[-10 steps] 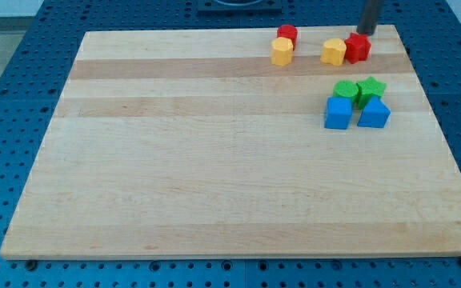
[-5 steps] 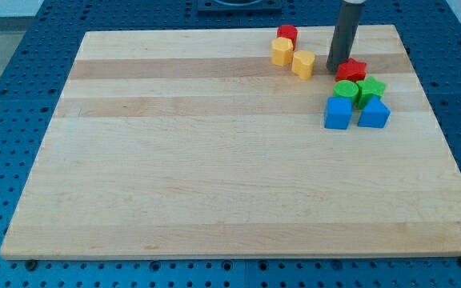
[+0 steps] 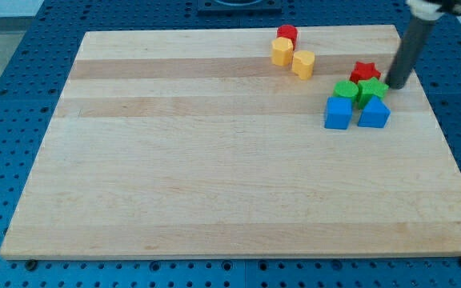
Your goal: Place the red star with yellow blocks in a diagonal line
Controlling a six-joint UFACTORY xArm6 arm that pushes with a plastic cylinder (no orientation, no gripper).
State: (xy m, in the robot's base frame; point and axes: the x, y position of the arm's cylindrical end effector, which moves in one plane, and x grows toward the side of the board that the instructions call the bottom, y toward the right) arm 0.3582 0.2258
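The red star (image 3: 365, 71) lies near the board's top right, touching the top of the green blocks. Two yellow blocks sit to its left: one (image 3: 282, 51) higher up and a heart-shaped one (image 3: 302, 63) lower right of it, touching and forming a short diagonal. My tip (image 3: 395, 86) is just right of the red star and the green star (image 3: 371, 90), close to them.
A red cylinder (image 3: 286, 34) sits above the upper yellow block. A green round block (image 3: 345, 90), a blue cube (image 3: 338, 113) and a blue triangular block (image 3: 374, 114) cluster below the red star. The wooden board (image 3: 214, 176) ends near the tip at the right edge.
My tip moved from left of the red star round to its right and lower. The red star shifted slightly right. Earlier the yellow heart was pushed left, next to the other yellow block.
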